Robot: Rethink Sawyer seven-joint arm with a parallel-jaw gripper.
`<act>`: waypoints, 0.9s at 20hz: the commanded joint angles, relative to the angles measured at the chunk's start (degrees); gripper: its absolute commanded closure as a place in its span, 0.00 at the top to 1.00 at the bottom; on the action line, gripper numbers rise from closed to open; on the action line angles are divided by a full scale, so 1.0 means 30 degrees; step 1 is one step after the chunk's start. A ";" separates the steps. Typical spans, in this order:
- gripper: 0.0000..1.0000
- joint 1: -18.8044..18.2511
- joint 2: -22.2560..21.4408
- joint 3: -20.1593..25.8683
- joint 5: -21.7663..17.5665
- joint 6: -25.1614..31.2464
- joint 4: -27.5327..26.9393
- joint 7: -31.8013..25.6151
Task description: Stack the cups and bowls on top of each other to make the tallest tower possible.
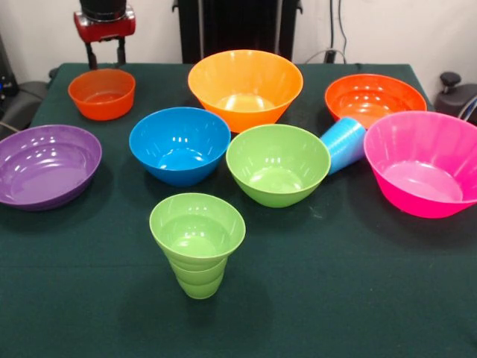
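Green cloth covers the surface [358,298], and everything on it stands apart or nearly so. At the near middle stands the lime cup [197,242], upright on its stepped base, mouth up, alone. Behind it sit two bowls side by side: the blue bowl [179,145] on the left and the green bowl [277,163] on the right, rims almost touching. The light blue cup [344,143] lies tilted on its side, wedged between the green bowl and the pink bowl [424,163] at the right edge. Behind the light blue cup is a wide red-orange bowl [375,98]. The big yellow-orange bowl [245,86] stands at the far middle. The purple bowl [46,165] sits at the left edge, well apart from the rest. A small orange bowl [102,93] stands at the far left. Above its far rim hangs the gripper [105,56], red-bodied, with two dark fingers [92,56] spread apart and holding nothing. Nothing is stacked yet.
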 commanded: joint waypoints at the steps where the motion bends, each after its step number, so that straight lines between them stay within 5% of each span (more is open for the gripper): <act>1: 1.00 0.0975 0.0696 0.2467 -0.0170 -0.1735 0.1058 0.3524; 18: 1.00 0.4175 -0.1719 0.0672 0.1033 -0.0424 0.1204 0.4832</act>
